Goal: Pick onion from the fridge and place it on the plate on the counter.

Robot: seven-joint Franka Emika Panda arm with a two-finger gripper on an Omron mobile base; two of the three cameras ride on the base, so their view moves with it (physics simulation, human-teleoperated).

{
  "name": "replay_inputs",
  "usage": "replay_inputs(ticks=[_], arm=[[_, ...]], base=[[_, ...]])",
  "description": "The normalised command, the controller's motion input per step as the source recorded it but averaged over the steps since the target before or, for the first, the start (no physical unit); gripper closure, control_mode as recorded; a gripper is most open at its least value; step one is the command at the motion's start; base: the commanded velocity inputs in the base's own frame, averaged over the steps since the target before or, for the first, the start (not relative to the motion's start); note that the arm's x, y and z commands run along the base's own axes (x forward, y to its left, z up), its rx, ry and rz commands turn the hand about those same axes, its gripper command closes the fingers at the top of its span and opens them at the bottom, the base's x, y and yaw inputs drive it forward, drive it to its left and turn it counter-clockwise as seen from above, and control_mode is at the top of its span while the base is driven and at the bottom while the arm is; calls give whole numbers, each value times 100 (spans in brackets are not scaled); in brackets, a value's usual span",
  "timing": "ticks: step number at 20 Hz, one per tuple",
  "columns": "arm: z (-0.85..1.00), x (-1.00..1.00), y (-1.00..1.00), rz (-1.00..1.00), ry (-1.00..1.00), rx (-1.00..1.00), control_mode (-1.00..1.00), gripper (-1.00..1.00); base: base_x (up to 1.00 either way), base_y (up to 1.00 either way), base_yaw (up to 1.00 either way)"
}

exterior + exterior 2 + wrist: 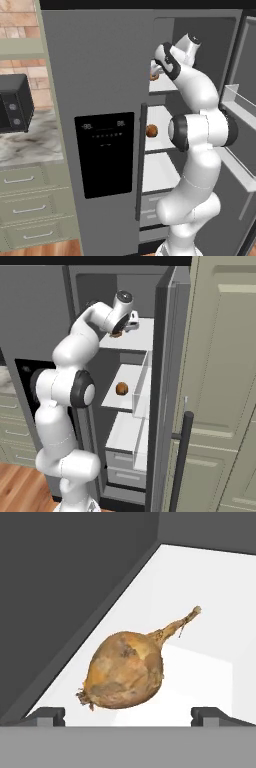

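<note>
The fridge [100,65] stands with its right door open. The onion [125,671], tan-brown with a thin stem pointing up and right, lies on the white top shelf [200,602]. My gripper [130,716] is open right in front of it, with one fingertip [47,714] on either side of the bulb and neither touching it. From the base views the hand [159,67] reaches into the top shelf and hides most of the onion [153,76] [116,334]. The plate is out of view. The marble counter [30,142] lies left of the fridge.
A smooth orange-brown ball [151,131] [121,388] sits on the middle shelf. The open fridge door [165,381] with its bins stands to the right, its long handle [181,456] below. A black microwave [15,102] stands on the counter. Sage-green drawers [22,200] sit under the counter.
</note>
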Motion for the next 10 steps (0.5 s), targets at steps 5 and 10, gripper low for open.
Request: replay_inputs(ticks=[5, 10], arm=[[-3, 32, 0, 5, 0, 0, -100, -100], [-3, 34, 0, 3, 0, 0, -100, -100]], base=[[0, 0, 0], [0, 0, 0]])
